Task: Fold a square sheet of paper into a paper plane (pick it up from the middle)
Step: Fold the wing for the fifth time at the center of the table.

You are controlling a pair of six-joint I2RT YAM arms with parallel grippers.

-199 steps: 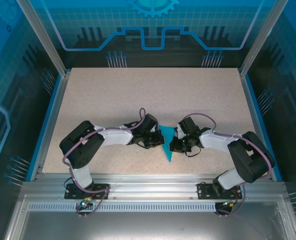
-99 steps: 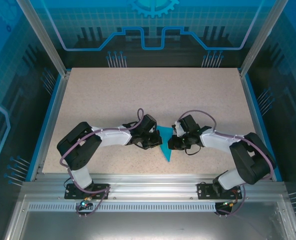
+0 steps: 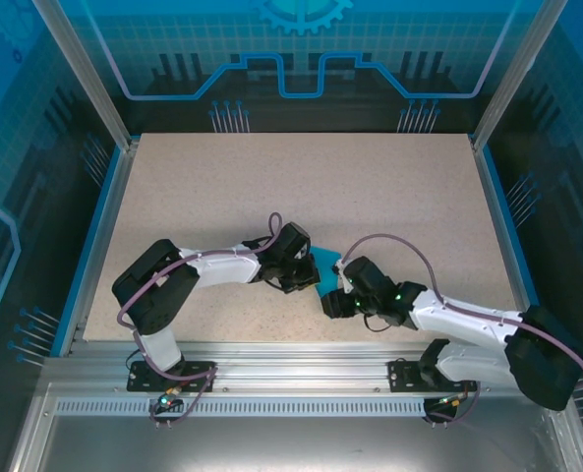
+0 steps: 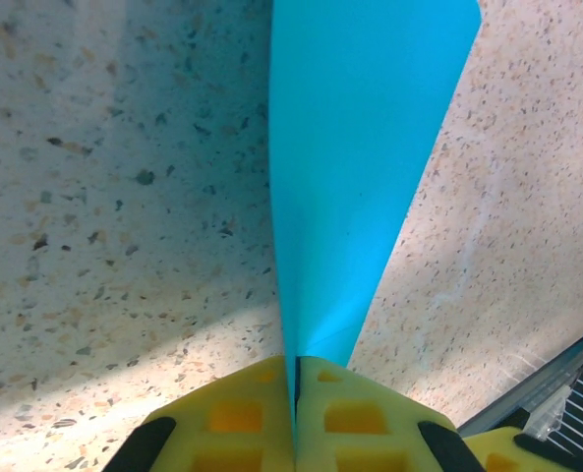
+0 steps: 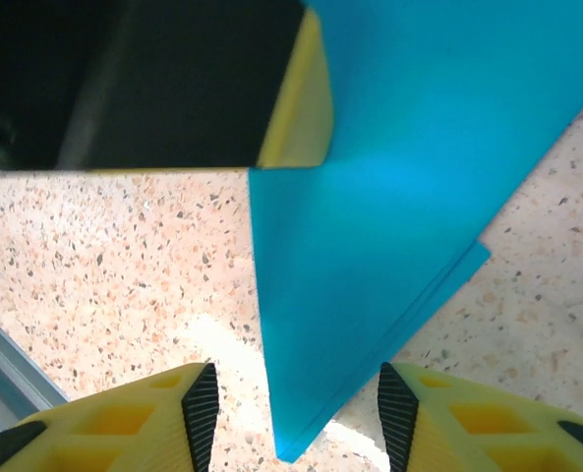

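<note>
The left fingers (image 4: 237,413) are pressed together on the paper plane (image 4: 355,177). Its teal layers are caught in the seam between the two yellow pads. In the left wrist view the paper narrows into that seam and widens away from it, low over the speckled table (image 4: 104,197). Whether it lies fully flat there cannot be told. The pinch reads as an anchor: it holds the folded layers against each other and stops the light sheet from sliding while the other arm works.

The right fingers (image 5: 134,428) are spread and touch nothing. The pointed corner of the plane sits in the gap between them, just above the table. This placement suggests they are set to close on, or press along, that corner. The right-hand edge of the paper shows a small step where one layer stands out past another, so the folds are probably not perfectly aligned. At the upper left of the same view, a black-and-yellow left finger lies against the paper's far part.

Seen from above, both sets of fingers meet at the near centre of the table. The plane lies between them, partly covered by the right wrist. The left arm reaches in from the left and the right arm from the near right.

The shape is already a slim dart, so the step in hand is likely a final crease or adjustment. The paper is thin and one end is clamped. A hard closure on the tip could therefore buckle or skew it.
</note>
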